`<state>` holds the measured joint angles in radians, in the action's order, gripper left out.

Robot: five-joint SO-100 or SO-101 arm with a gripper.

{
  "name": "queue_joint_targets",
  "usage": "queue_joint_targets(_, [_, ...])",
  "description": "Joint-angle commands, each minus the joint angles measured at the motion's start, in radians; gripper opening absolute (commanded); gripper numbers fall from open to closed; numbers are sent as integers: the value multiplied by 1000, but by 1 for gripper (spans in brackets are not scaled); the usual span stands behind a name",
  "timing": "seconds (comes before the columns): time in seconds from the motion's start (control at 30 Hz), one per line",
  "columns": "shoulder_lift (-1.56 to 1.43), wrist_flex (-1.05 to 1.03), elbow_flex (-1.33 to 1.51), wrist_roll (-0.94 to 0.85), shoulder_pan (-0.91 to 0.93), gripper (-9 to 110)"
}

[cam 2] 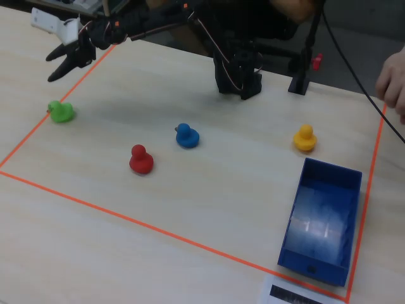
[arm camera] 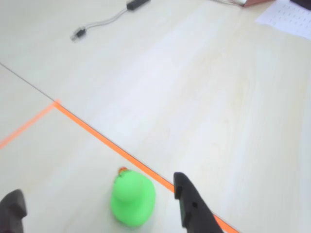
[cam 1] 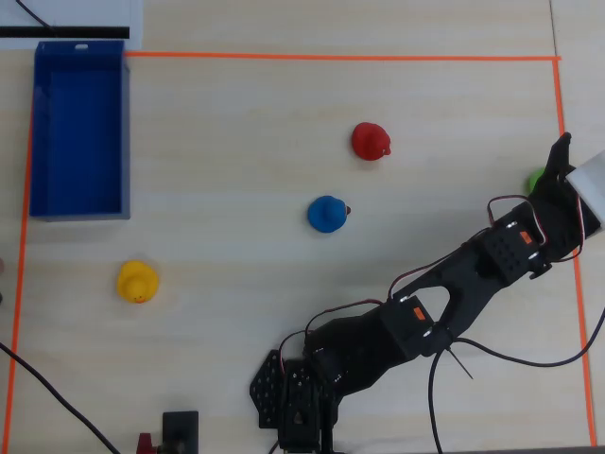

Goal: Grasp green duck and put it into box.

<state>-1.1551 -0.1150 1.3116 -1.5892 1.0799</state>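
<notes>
The green duck (arm camera: 132,198) stands on the table just inside the orange tape line, with its orange beak pointing away from the wrist camera. In the wrist view my gripper (arm camera: 97,187) is open, and the duck sits between the two black fingers, nearer the right one (arm camera: 192,206). In the fixed view the gripper (cam 2: 52,68) hovers open above and behind the duck (cam 2: 61,112). In the overhead view the arm covers most of the duck (cam 1: 536,178) beside the gripper (cam 1: 558,163). The blue box (cam 1: 38,128) lies far off at the top left, empty.
A red duck (cam 1: 371,141), a blue duck (cam 1: 327,214) and a yellow duck (cam 1: 137,282) stand inside the orange tape border (cam 1: 340,58). A cable with a plug (arm camera: 85,30) lies beyond the tape. A person's hand (cam 2: 393,85) is at the fixed view's right edge.
</notes>
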Motion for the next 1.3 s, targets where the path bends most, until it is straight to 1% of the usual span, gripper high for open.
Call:
queue_joint_targets(0.0, [66,57,-83,-38,0,42])
queue_joint_targets(0.27, [209,64,-130,-57,23,42])
queue_joint_targets(0.37, [233,48,-155,-49,12,42])
queue_joint_targets(0.47, [261,-21,-206,-32,8,42])
queue_joint_targets(0.77, [322,-25,-262,-31,3,42])
queue_joint_targets(1.0, [388,-71,-334,-25,2,42])
queue_joint_targets(1.27, [437,-72,-341,-25,-14,42])
